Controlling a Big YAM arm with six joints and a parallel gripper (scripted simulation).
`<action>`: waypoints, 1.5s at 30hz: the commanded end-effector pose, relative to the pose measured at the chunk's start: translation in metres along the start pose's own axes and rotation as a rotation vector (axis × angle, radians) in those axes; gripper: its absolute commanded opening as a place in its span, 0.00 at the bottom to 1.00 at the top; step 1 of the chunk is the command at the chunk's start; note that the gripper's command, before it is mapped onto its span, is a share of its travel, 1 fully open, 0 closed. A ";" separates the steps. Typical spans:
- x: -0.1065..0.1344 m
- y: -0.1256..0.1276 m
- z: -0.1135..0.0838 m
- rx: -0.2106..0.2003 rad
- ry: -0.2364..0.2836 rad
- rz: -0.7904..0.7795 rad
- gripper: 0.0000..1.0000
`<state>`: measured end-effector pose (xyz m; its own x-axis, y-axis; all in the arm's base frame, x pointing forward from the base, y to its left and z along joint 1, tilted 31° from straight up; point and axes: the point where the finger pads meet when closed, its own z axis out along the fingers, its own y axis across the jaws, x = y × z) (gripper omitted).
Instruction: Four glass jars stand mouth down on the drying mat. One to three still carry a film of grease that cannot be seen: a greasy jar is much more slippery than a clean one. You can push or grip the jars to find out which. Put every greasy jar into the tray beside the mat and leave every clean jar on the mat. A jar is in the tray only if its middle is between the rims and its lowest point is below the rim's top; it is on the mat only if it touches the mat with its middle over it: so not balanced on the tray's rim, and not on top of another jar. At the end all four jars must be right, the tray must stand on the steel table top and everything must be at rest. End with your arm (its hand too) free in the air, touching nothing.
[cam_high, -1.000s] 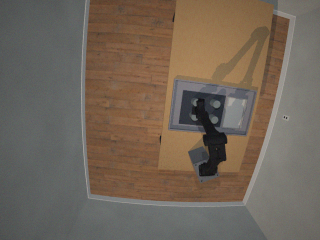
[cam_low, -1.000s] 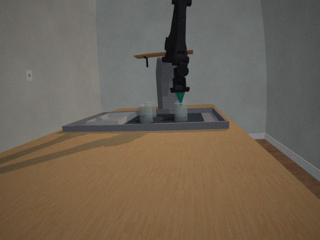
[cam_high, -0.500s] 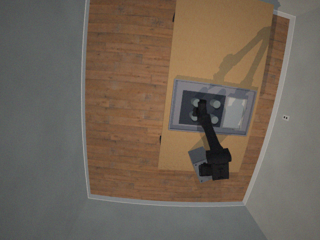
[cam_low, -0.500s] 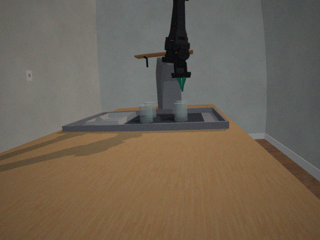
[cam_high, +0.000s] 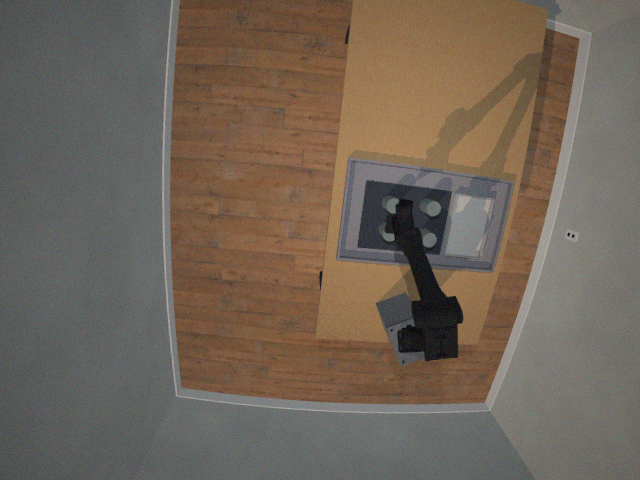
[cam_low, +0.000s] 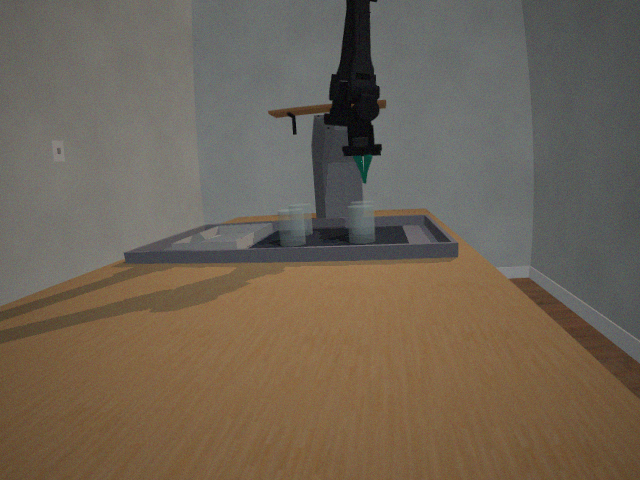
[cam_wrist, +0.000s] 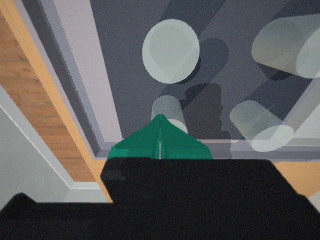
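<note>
While the arm hangs above the dark drying mat (cam_high: 372, 217), its green fingers (cam_low: 364, 167) are pressed fully together with nothing between them, clear of the jar tops. Four glass jars (cam_high: 430, 207) stand on the mat in a square, apparently all upright. The pale tray (cam_high: 467, 227) lies beside the mat, towards the bench's right edge.

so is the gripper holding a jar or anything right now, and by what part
Nothing is held. The gripper is shut with its green fingers pressed together, hanging in the air above the jars and touching none of them.
</note>
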<state>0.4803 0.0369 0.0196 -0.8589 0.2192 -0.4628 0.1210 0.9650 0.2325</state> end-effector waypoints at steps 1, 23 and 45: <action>0.002 -0.005 -0.001 0.004 0.008 0.001 0.00; 0.009 -0.012 -0.003 0.004 0.008 0.001 0.00; 0.017 -0.168 -0.004 0.004 0.008 0.001 0.00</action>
<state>0.4424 -0.0908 -0.0208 -0.8685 0.2475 -0.4294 0.1447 0.9553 0.2579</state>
